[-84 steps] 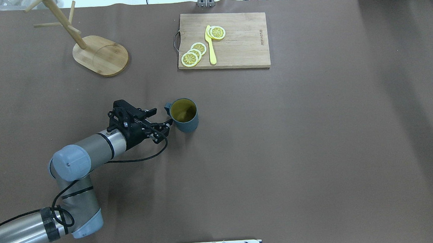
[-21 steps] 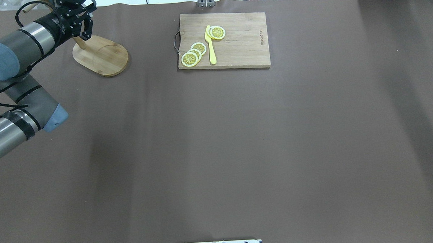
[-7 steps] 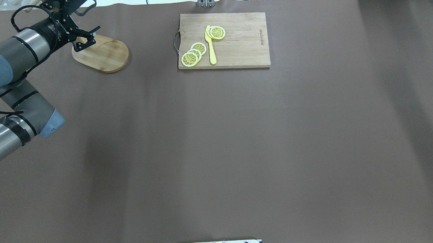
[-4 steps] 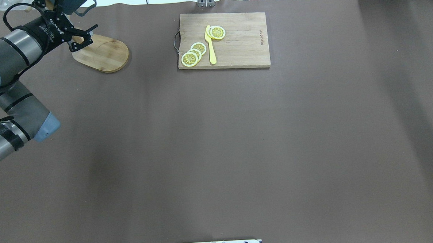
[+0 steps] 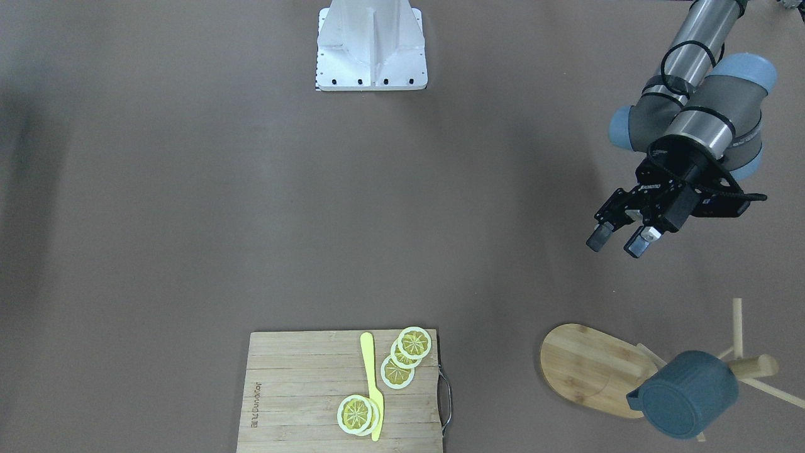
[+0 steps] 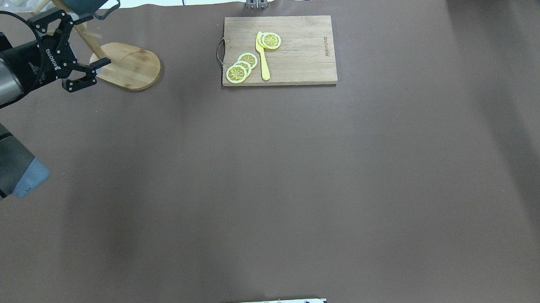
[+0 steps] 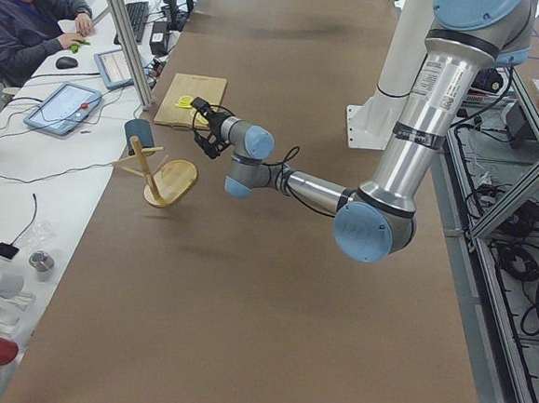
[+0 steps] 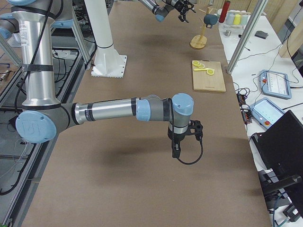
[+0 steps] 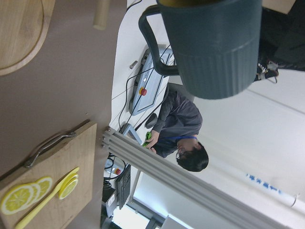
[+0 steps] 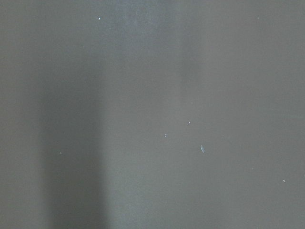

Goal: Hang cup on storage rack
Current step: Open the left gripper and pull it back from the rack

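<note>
Starting big: the brown table (image 6: 299, 191) is mostly bare. The left arm (image 5: 698, 119) reaches out toward the rack's corner, while the right arm (image 8: 113, 109) hangs over open table well away from the action, its wrist cam showing nothing but tabletop. There's a board (image 5: 302, 390) at the far edge, not part of this job.

The rack (image 5: 591, 368) stands on its oval base in the far corner on the robot's left. The cup (image 5: 685, 393) is up on it, off the table, bottom tipped toward the front camera and handle out to the side. I can't actually see the peg going through the handle, but nothing else is holding it.

The left gripper (image 5: 617, 240) is near the rack on the robot's side, clear of the cup, fingers spread with nothing between them. The right gripper (image 8: 176, 152) only shows in the side view, but it's spread open.

Smallest stuff: lemon slices (image 5: 398, 371) and a yellow knife (image 5: 373, 390) on the board.

So I'd say the hang is basically done and this is the back-off step. The next move just needs the left arm to clear out without clipping a peg or nudging the base.
</note>
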You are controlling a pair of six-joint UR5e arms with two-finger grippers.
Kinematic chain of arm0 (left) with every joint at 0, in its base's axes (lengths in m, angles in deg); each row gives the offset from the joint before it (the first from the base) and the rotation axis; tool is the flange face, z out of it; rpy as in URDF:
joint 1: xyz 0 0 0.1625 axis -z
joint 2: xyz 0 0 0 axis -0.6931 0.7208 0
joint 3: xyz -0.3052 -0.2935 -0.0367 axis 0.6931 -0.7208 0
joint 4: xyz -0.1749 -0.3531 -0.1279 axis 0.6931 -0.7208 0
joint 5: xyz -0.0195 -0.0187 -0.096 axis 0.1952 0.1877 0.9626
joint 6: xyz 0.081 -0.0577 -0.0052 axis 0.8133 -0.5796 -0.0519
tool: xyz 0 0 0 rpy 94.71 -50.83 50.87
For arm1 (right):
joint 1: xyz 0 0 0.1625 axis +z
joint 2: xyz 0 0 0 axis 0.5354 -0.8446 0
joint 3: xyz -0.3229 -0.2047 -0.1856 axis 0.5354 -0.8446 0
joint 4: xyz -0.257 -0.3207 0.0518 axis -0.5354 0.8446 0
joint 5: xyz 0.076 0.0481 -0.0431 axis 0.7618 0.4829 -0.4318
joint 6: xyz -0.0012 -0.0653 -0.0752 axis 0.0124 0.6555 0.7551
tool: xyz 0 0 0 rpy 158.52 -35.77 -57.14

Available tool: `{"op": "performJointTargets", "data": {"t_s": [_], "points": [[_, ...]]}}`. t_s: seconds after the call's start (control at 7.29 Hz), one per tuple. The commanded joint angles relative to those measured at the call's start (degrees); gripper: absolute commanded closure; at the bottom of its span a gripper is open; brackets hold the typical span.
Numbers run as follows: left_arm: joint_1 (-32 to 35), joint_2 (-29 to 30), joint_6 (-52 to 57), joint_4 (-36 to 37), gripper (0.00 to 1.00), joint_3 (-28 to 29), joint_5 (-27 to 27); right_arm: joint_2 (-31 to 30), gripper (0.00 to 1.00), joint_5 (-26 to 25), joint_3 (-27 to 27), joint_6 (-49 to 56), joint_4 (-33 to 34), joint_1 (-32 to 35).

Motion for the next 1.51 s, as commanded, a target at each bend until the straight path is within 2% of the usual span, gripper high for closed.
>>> {"op": "performJointTargets", "data": {"t_s": [0.0,0.14,0.41,0.69,1.1,1.37], "points": [[-0.16,-6.85,26.86,0.43,0.01,-2.98,5.13,-0.04,0.0,0.0,0.0,0.0,0.0,0.08],[-0.08,-8.97,36.47,1.21,0.01,-2.9,8.54,-0.04,0.0,0.0,0.0,0.0,0.0,0.0],[1.58,-11.36,48.91,4.8,0.01,-4.12,15.66,-0.13,0.0,0.0,0.0,0.0,0.09,0.08],[8.16,-11.63,59.02,17.23,0.01,-9.81,24.45,-0.21,0.0,0.0,0.0,0.0,0.09,0.08],[11.43,-14.26,77.22,34.38,0.01,-16.67,26.07,-0.65,0.0,0.0,0.0,0.09,0.0,0.0],[14.15,-14.35,94.22,52.19,0.01,-21.69,26.07,-0.74,0.0,0.0,0.0,0.0,0.09,0.08]]}}
